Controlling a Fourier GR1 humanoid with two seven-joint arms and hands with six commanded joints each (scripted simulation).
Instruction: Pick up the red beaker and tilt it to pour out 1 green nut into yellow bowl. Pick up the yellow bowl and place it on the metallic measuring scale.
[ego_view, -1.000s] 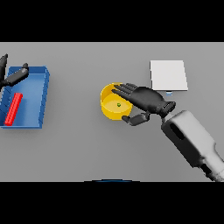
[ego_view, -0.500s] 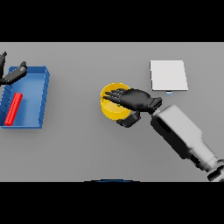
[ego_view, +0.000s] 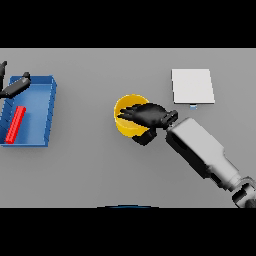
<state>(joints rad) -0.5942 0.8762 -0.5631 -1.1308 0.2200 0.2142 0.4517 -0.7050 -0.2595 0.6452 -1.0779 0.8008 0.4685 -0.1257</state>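
Note:
The yellow bowl stands at the table's middle. My right hand lies over nearly all of its opening. The fingers stretch fairly straight across the bowl's opening, and the thumb hangs outside the near wall; the hand is closing on that wall. The hand hides whatever is inside the bowl, and I see no green nut. The red beaker lies on its side in the blue tray at the far left. My left hand rests open at the tray's far left corner. The pale square measuring scale sits at the back right, apart from the bowl.
The blue tray takes up the left edge of the table. My right forearm runs diagonally from the lower right toward the bowl. Bare grey table lies between the bowl and the scale.
My right hand has slid left from the bowl's right side to lie over its opening, and the forearm has followed. The bowl, the beaker and the left hand have stayed put.

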